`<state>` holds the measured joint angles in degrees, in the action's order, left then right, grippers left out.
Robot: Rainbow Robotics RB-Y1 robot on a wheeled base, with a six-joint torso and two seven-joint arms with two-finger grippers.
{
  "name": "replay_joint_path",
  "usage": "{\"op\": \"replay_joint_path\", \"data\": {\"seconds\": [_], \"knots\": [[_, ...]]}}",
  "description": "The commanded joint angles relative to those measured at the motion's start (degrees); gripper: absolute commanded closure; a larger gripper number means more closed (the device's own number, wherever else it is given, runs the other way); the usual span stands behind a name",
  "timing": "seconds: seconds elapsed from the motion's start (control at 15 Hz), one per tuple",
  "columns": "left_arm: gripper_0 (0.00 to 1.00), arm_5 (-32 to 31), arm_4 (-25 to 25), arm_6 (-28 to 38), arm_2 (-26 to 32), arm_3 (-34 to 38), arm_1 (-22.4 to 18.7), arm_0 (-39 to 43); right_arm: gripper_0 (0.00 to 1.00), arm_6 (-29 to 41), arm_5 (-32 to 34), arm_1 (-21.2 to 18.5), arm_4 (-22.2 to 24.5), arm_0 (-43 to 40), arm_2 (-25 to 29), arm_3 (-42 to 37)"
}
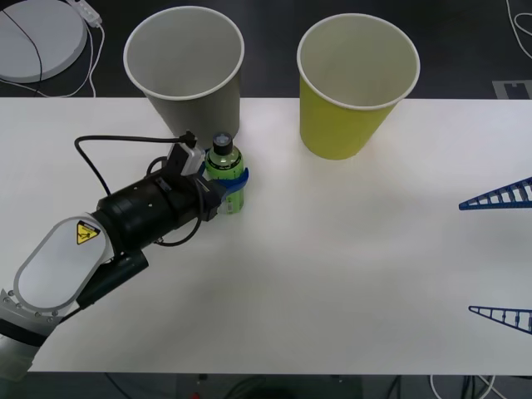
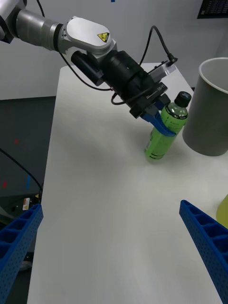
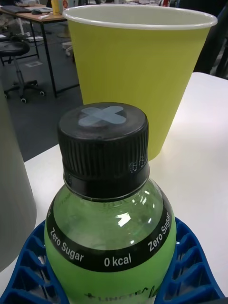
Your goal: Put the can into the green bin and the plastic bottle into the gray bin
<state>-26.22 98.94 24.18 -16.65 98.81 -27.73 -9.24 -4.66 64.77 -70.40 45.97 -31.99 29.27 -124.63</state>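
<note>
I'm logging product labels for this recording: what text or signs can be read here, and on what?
"Zero Sugar", twice, and "0 kcal": black band on the plastic bottle, between the left gripper fingers.
Lettering lower on the label: cut off, unreadable.
Pale cross mark: bottle cap.
Yellow warning sticker: left arm, symbol too small to read.

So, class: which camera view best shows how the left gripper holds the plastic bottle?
The right wrist view: the left gripper clasps the tilted plastic bottle from the side, beside the gray bin. The front view shows the grasp from above; the left wrist view shows mainly cap, label and finger pads.
</note>
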Motion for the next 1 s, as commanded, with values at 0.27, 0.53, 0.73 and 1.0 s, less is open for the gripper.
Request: {"op": "replay_joint_path", "data": {"seconds": [0.27,0.53,0.73,1.0], "knots": [[1.0,-0.1,8.5,11.7,0.1,5.3,-2.6,0.8,0.0,0.0,0.0,0.0,0.0,0.0,0.0,0.0],[1.0,-0.8,17.2,21.3,0.5,10.8,-3.5,2.4,0.0,0.0,0.0,0.0,0.0,0.0,0.0,0.0],[1.0,-12.3,23.8,29.5,7.0,19.1,-3.6,4.3,0.0,0.0,0.0,0.0,0.0,0.0,0.0,0.0],[1.0,-22.7,30.8,40.0,11.2,28.9,-4.3,5.6,0.0,0.0,0.0,0.0,0.0,0.0,0.0,0.0]]}}
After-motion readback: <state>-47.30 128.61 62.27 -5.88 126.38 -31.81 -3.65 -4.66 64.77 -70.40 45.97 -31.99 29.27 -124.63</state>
